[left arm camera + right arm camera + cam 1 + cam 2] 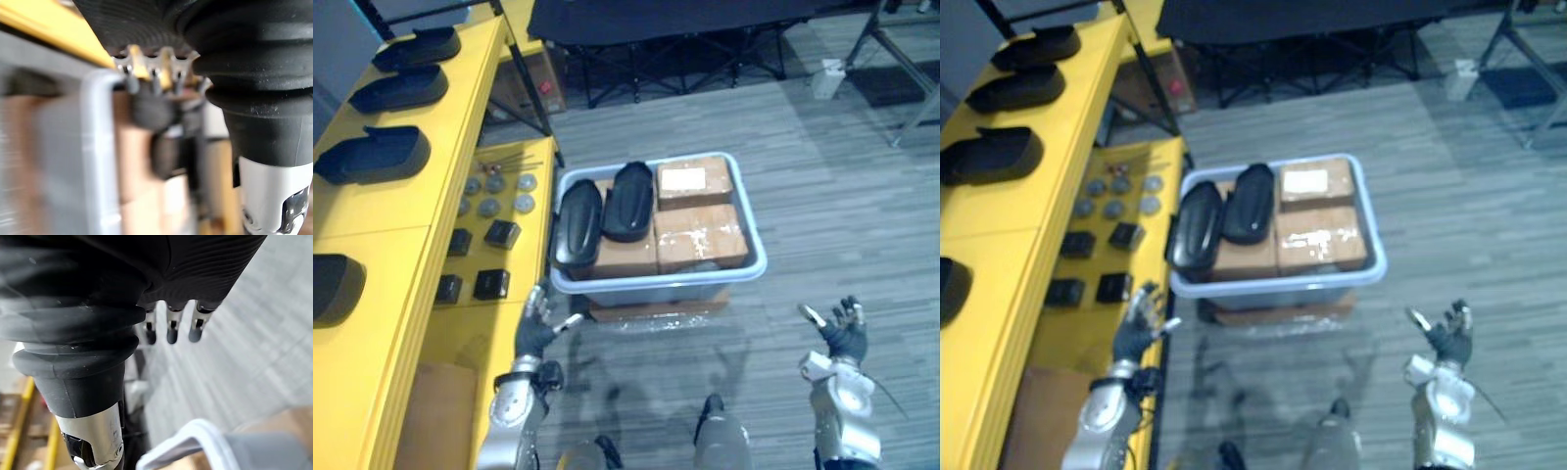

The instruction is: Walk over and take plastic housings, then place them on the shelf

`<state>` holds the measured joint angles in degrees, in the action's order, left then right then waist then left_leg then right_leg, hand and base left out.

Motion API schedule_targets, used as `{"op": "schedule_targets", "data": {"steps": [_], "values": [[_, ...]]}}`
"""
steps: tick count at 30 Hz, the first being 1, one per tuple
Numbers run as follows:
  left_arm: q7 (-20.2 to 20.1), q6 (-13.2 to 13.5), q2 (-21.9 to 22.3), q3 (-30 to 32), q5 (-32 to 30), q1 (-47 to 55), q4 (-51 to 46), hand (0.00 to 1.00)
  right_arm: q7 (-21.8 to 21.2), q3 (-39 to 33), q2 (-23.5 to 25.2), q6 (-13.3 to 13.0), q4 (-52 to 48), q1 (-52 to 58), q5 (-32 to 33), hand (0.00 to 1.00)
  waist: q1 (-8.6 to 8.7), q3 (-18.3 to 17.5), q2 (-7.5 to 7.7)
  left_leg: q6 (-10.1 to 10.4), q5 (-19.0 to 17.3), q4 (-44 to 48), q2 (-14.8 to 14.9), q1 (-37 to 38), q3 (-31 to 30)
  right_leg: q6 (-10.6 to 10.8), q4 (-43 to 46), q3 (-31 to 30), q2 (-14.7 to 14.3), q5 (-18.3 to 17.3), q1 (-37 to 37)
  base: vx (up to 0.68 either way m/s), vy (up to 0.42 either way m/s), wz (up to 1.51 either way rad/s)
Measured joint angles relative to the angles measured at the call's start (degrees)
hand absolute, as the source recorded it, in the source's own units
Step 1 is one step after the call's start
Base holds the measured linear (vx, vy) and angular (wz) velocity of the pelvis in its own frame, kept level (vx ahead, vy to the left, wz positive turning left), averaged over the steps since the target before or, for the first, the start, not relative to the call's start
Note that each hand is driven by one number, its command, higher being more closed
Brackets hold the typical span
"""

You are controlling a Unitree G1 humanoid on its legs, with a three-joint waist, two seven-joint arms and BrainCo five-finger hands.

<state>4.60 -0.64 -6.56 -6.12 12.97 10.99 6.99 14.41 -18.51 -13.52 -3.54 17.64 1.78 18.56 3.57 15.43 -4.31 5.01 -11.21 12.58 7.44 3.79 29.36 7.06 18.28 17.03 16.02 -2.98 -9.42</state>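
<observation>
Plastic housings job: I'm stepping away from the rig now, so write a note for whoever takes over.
Left hand: open, empty, by the near corner of the bin.
Right hand: open, empty, over the floor.
Two black housings lie in the bin on brown boxes.
Done: several shelved housings sit on the yellow shelf.
Left: pick up the two and shelve them.
</observation>
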Motion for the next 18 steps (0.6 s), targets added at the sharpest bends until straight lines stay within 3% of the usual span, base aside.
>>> {"op": "schedule_targets", "data": {"steps": [5,8,9,13,18], "values": [[2.0,-0.7,-0.2,-1.9,-0.5,-0.2,6.2,0.0,0.6,0.0,-3.3,-0.4,6.5,-4.2,0.4,0.0,-1.24,2.1,0.75,-0.7,-0.4,2.3,-1.3,-2.2,-3.5,0.9,0.1,1.5,2.2,0.6,0.5,-0.06,0.035,0.26],[1.3,-0.1,-1.0,-4.3,-0.5,-0.2,9.4,0.0,-0.7,0.2,-7.1,-2.6,11.5,-12.1,3.1,0.0,-1.65,5.6,0.32,-1.8,-1.1,5.7,-1.6,-5.8,-5.8,1.0,0.7,2.9,3.5,1.3,-0.5,-0.17,0.036,0.38],[0.6,0.7,-1.6,-6.7,-0.5,-0.6,13.0,0.0,-1.8,0.4,-10.4,-4.2,14.9,-18.0,4.8,0.0,-2.2,7.3,-0.45,-2.3,-1.4,7.8,-1.8,-8.7,-7.2,0.9,1.5,3.4,4.2,1.7,-2.0,-0.18,0.027,0.25],[-1.0,1.8,-1.7,-8.9,-0.4,-0.6,19.3,0.0,-3.6,2.9,-17.8,-5.7,23.9,-29.8,8.3,0.0,-3.91,9.6,-2.09,-2.9,-1.7,10.8,-2.1,-12.9,-9.2,0.9,2.2,4.3,5.1,2.7,-4.1,-0.17,0.035,0.27],[-0.7,7.4,-1.5,-8.6,2.4,-3.7,28.4,0.0,-4.3,9.4,-26.3,-7.5,36.8,-44.6,8.8,0.0,-6.94,10.7,-4.83,-3.4,-1.8,15.0,-2.5,-19.4,-13.2,0.7,4.3,6.8,6.5,2.9,-6.9,-0.1,0.015,0.32]]}}
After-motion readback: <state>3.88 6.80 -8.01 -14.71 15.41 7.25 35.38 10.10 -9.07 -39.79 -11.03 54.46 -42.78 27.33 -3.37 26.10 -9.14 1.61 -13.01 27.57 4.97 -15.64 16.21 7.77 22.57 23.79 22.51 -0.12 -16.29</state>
